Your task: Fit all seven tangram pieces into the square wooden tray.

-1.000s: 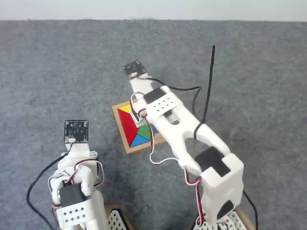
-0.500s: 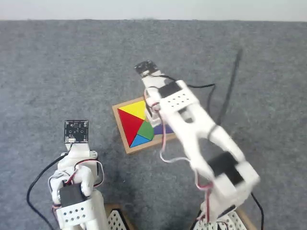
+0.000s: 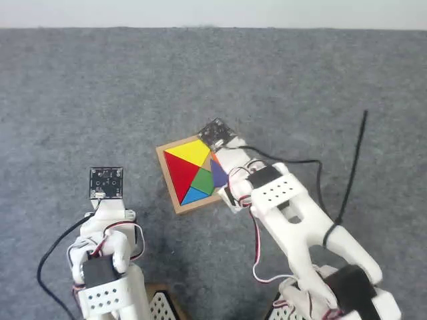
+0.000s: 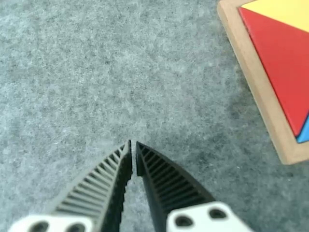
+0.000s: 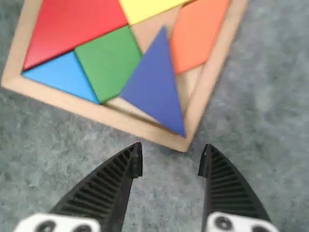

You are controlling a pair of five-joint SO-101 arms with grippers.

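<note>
The right arm (image 3: 280, 193) has drawn back toward its base, uncovering the tray (image 3: 175, 200) in the high view. Left wrist view: the left gripper (image 4: 133, 144) is almost closed, empty, above the carpet (image 4: 96, 72), with the tray's edge near. Right wrist view: the right gripper (image 5: 171, 157) stands wide apart, empty, just off the tray's corner, where a purple triangle (image 5: 152, 87) lies askew.

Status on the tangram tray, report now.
Left gripper shut, over carpet. Right gripper open, empty, just off the tray corner. Dark blue triangle askew in tray, bare wood beside it. Nothing in the way.
</note>
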